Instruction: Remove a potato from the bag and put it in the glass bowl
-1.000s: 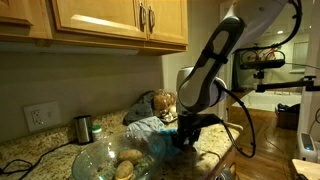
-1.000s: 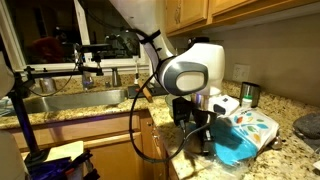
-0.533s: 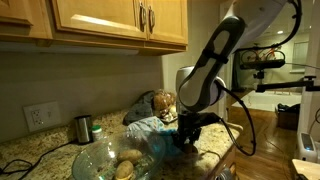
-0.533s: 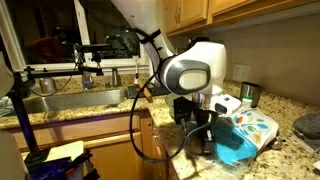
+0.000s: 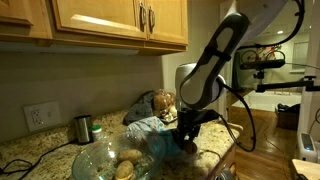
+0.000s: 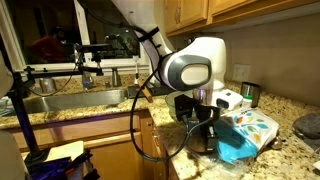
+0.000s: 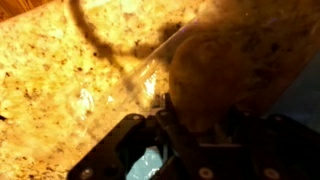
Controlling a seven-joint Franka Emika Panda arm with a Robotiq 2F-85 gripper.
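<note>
My gripper [image 5: 186, 138] hangs over the front end of the clear and blue plastic bag [image 5: 152, 128] on the granite counter; both also show in an exterior view, gripper [image 6: 209, 131] and bag [image 6: 246, 134]. In the wrist view the gripper [image 7: 205, 118] is closed around a brown potato [image 7: 215, 72], with the bag's clear film [image 7: 150, 70] beside it. The glass bowl [image 5: 92, 158] stands next to the bag and holds a few potatoes [image 5: 125, 166]. The bowl's rim also shows in an exterior view [image 6: 308, 125].
A metal cup [image 5: 83, 128] stands near the wall outlet [image 5: 38, 116]. Wooden cabinets [image 5: 110, 20] hang above. A sink [image 6: 70, 100] lies beyond the counter's end. A brown bag [image 5: 160, 102] sits behind the plastic bag.
The arm has risen slightly over the bag. The bag and bowl have not moved.
</note>
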